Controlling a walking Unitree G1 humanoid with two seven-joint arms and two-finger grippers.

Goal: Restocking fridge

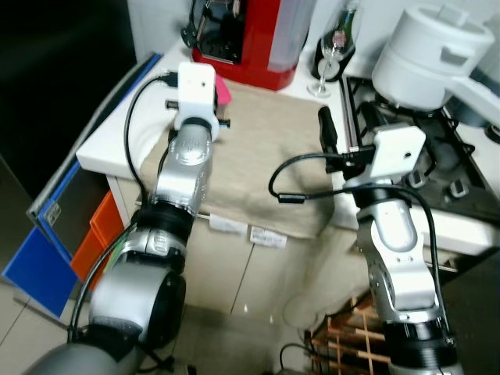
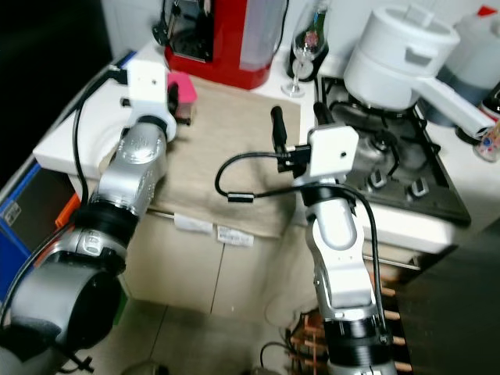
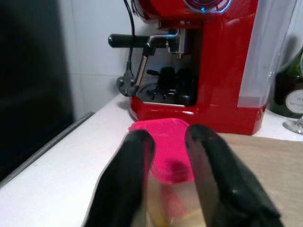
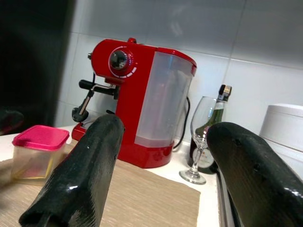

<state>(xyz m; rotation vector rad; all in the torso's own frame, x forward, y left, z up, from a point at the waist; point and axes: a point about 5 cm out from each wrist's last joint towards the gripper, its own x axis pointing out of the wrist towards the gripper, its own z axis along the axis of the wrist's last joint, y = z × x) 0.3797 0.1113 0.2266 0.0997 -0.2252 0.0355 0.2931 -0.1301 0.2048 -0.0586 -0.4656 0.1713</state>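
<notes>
flanking pink-lidded tub: red coffee machine

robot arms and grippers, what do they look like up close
Both arms are silver metal with black joint rings. Each wrist carries a white box-shaped camera housing, with a black cable looping out of it. The left gripper and right gripper each have two long, matte black, rounded fingers. No markings can be made out on them.
</notes>
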